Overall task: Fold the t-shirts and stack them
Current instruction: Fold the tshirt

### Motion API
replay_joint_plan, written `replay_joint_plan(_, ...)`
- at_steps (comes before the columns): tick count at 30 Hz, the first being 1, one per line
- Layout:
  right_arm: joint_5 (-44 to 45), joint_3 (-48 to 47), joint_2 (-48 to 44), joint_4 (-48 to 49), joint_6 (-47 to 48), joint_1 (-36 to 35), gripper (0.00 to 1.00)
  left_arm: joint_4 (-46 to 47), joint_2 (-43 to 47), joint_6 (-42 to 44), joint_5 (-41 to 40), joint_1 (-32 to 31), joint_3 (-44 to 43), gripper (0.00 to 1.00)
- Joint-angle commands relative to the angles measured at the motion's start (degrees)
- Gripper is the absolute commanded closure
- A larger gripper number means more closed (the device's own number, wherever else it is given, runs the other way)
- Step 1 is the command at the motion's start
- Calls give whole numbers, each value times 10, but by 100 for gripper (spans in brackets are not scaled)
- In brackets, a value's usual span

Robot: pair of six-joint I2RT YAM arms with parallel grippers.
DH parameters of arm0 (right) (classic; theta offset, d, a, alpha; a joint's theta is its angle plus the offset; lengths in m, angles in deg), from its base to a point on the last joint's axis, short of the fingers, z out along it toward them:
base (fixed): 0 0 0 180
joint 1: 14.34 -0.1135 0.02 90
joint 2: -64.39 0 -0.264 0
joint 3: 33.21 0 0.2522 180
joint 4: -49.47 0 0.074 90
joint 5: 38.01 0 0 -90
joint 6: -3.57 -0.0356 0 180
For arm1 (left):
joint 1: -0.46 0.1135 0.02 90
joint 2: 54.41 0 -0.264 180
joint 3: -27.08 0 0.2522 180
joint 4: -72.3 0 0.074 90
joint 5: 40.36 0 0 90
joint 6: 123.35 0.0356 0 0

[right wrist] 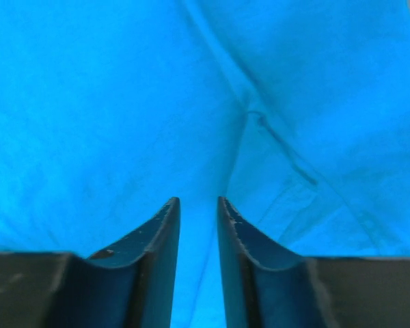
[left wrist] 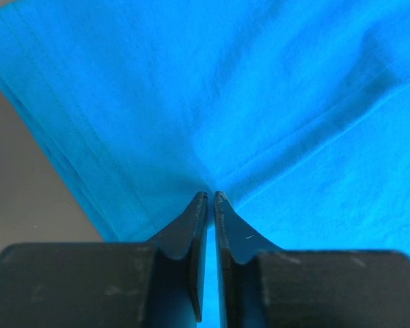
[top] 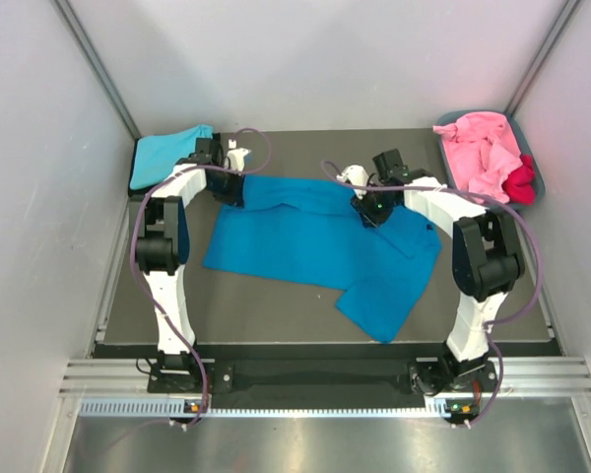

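One bright blue t-shirt (top: 305, 246) lies spread on the worktop (top: 276, 305). The left tool (left wrist: 210, 195), with a turquoise t-shirt (top: 167, 150) lying just beyond it to its left, has its fingers pressed together on a pinch of the blue cloth's far left edge — creases fan out from the tips. The right tool (right wrist: 198, 199) sits over the shirt's far right part with its fingers a little apart, blue cloth showing in the gap — well to its right, pink t-shirts (top: 478, 148) and a crimson one (top: 520, 182) are heaped in a grey-blue tub (top: 528, 148).
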Motion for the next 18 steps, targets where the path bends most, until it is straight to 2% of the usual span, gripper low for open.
replay_joint_plan(1, 29, -19, -2, 39, -15, 18, 68, -5, 31, 0, 0, 1, 9, 84)
replay_joint_plan(5, 27, -59, 33, 32, -7, 47, 68, -5, 31, 1, -7, 1, 8, 79)
replay_joint_plan(11, 23, -92, 69, 30, 4, 79, 67, -11, 25, 5, -14, 1, -2, 80)
replay_joint_plan(18, -15, -113, 93, 12, 12, 82, 65, -15, 21, 9, -24, 1, -6, 80)
